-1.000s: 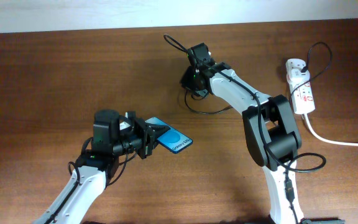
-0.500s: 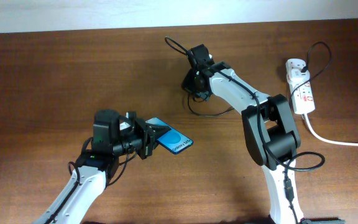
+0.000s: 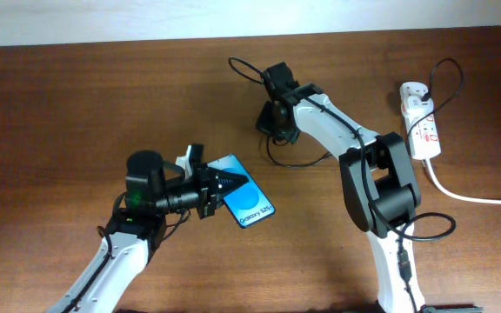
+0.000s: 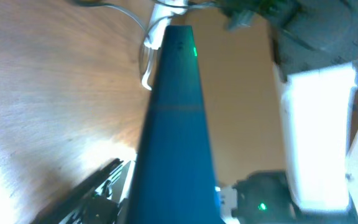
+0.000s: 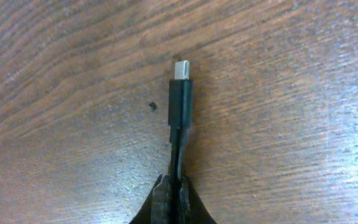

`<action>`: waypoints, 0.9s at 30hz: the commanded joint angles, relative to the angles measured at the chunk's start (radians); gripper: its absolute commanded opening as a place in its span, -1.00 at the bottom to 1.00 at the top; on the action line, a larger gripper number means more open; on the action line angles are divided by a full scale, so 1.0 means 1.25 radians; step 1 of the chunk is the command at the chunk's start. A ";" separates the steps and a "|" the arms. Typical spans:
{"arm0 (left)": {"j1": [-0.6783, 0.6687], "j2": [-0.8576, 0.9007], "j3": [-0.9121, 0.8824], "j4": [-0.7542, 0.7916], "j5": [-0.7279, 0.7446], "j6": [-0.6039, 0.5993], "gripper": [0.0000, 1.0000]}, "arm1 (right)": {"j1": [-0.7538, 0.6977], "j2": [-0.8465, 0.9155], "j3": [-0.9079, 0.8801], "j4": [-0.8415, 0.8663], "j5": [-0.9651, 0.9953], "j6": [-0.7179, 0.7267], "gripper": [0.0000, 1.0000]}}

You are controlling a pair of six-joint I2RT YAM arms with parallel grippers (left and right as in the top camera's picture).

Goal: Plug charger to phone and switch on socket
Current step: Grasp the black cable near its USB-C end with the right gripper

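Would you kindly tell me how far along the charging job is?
Done: left gripper holds the phone, right gripper pinches the charger behind its plug tip. In hand: bringing them together; they are apart. Left: inserting the plug, then switching on the socket.

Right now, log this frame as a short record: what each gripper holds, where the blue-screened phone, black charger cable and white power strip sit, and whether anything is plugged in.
left gripper: shut on one end of the slim blue-screened phone, screen lit and facing up
right gripper: shut on the thin black charger cable, just behind its plug tip
plug tip: bare, over the wooden table, not in the phone
white power strip: far right, neither gripper on it
switch state: cannot tell
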State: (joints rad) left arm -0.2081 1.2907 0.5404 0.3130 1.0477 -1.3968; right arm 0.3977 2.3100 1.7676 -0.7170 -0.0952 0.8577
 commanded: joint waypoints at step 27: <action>0.098 0.135 0.047 0.259 0.168 -0.024 -1.00 | -0.097 -0.206 -0.022 -0.264 -0.316 -0.367 -0.91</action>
State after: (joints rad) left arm -0.0891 1.4551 0.5682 0.6262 1.2316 -1.4220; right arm 0.3138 2.1025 1.7428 -1.0100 -0.4305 0.4652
